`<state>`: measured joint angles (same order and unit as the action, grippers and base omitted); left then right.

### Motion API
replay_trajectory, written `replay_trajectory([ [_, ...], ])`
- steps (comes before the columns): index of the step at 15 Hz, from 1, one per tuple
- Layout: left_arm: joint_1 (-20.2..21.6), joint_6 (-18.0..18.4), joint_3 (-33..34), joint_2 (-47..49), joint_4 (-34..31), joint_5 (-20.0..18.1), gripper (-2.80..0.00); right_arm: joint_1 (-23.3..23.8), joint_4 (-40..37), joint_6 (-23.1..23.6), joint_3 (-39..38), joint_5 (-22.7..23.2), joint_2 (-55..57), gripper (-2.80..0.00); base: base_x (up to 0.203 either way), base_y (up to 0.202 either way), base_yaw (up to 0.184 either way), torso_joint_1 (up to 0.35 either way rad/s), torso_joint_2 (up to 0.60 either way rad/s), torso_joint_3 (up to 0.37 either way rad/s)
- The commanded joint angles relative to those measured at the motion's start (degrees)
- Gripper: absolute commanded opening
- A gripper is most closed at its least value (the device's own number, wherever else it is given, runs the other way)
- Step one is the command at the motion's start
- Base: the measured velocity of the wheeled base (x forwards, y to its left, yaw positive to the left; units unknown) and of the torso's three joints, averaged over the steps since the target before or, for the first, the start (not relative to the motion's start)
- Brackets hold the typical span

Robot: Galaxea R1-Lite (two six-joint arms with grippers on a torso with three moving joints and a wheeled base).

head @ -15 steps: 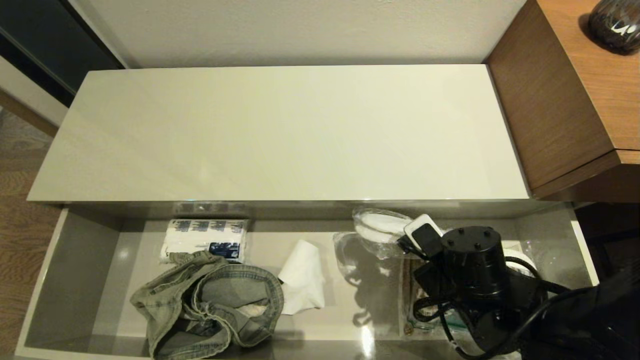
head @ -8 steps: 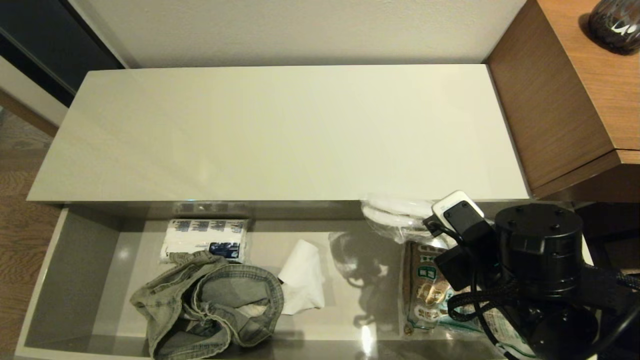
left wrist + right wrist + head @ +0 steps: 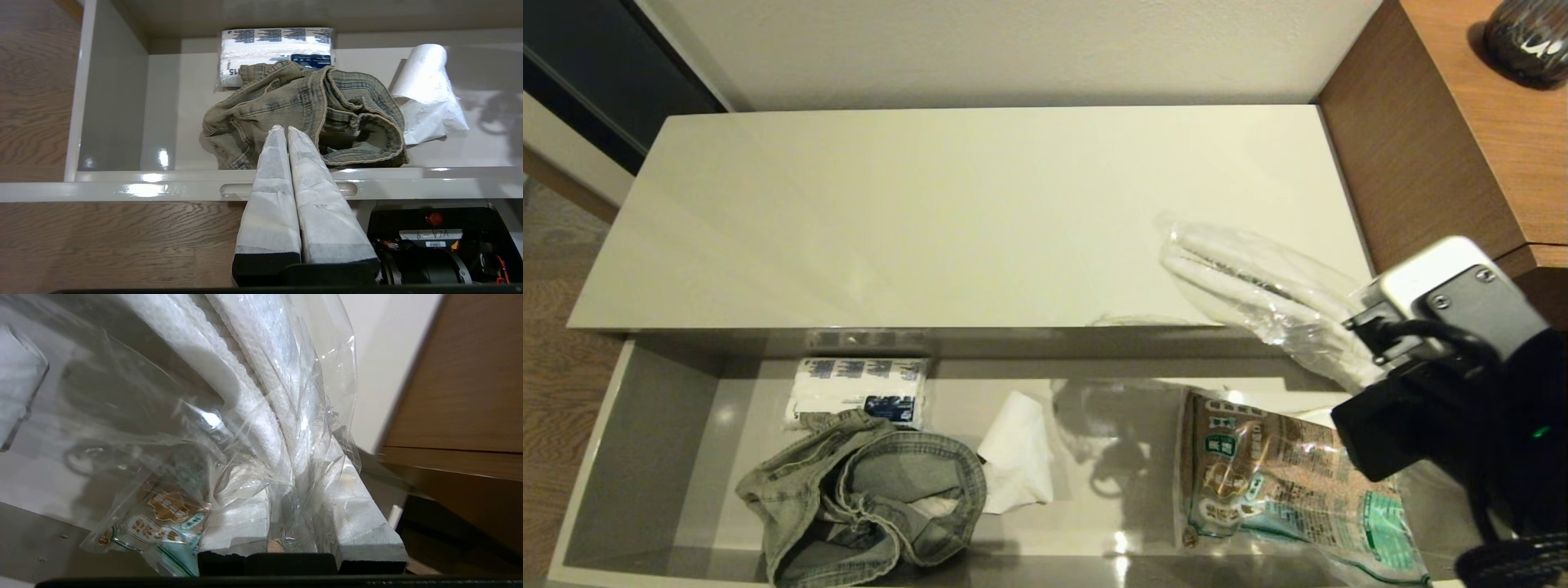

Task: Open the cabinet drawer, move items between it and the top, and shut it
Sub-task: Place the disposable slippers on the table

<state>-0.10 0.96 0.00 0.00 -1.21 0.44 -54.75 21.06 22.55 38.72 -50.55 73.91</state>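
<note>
1. Over the right end of the cabinet, the right hand grips the wrapped slippers, its 2 padded fingers closed on the clear plastic at one end of the pack.
2. The slippers hang clear of the drawer, with their far end over the right part of the cream top; whether that end touches the top cannot be told from the head view.
3. The drawer stands pulled out below the front edge of the top.
4. In the drawer's left half lies the crumpled denim garment, with a blue-and-white paper pack just behind it, touching its edge.
5. A white paper roll lies just beside the garment, toward the middle of the drawer.
6. A brown-and-green food packet lies flat on the drawer floor at the right, below the held slippers.
7. The left hand sits in front of the drawer, its 2 fingers pressed together and holding nothing, pointing toward the garment.
8. A brown wood-grain side table adjoins the right end of the top.
</note>
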Motion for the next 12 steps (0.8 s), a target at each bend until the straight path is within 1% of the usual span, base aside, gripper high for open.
replay_trajectory([
  [1, 0.01, 0.0, 0.0, 0.09, -0.02, 0.0, -2.8, -0.15, -4.09, 0.07, 7.18, -0.38, -5.88, -2.8, 0.0, 0.0, 0.0, 0.0, 0.0, 0.0],
  [2, 0.01, 0.0, 0.0, 0.09, -0.02, 0.0, -2.8, 0.2, -5.24, 0.05, 11.13, -0.48, -5.53, -2.8, 0.0, 0.0, 0.0, 0.0, 0.0, 0.0],
  [4, 0.01, 0.0, 0.0, 0.09, -0.02, 0.07, -2.8, 1.04, -6.27, 0.03, 16.0, -0.55, -3.83, -2.8, 0.0, 0.0, 0.0, 0.0, 0.0, 0.0],
  [5, 0.01, 0.0, 0.0, 0.09, -0.02, 0.0, -2.8, 3.01, -6.21, -0.07, 17.95, -0.33, -2.0, -2.8, 0.0, 0.0, 0.0, 0.0, 0.0, 0.0],
  [7, 0.01, 0.0, 0.0, 0.09, -0.02, 0.09, -2.8, 8.25, -3.64, -0.94, 18.38, 2.66, 1.38, -2.8, 0.0, 0.0, 0.0, 0.0, 0.0, 0.0],
  [8, 0.01, 0.0, 0.0, 0.09, -0.02, 0.0, -2.8, 10.05, -2.21, -1.46, 18.6, 3.98, 2.48, -2.8, 0.0, 0.0, 0.0, 0.0, 0.0, 0.0],
  [9, 0.01, 0.0, 0.0, 0.09, -0.02, 0.09, -2.8, 12.97, -1.22, -1.82, 18.92, 5.69, 3.6, -2.8, 0.0, 0.0, 0.0, 0.0, 0.0, 0.0],
  [11, 0.01, 0.0, 0.0, 0.09, -0.02, 0.0, -2.8, 22.99, 1.48, -3.81, 19.55, 12.94, 8.53, -2.8, 0.0, 0.0, 0.0, 0.0, 0.0, 0.0],
  [12, 0.01, 0.0, 0.0, 0.09, -0.02, 0.09, -2.8, 26.88, 3.26, -4.84, 20.0, 16.35, 12.41, -2.8, 0.0, 0.0, 0.0, 0.0, 0.0, 0.0],
])
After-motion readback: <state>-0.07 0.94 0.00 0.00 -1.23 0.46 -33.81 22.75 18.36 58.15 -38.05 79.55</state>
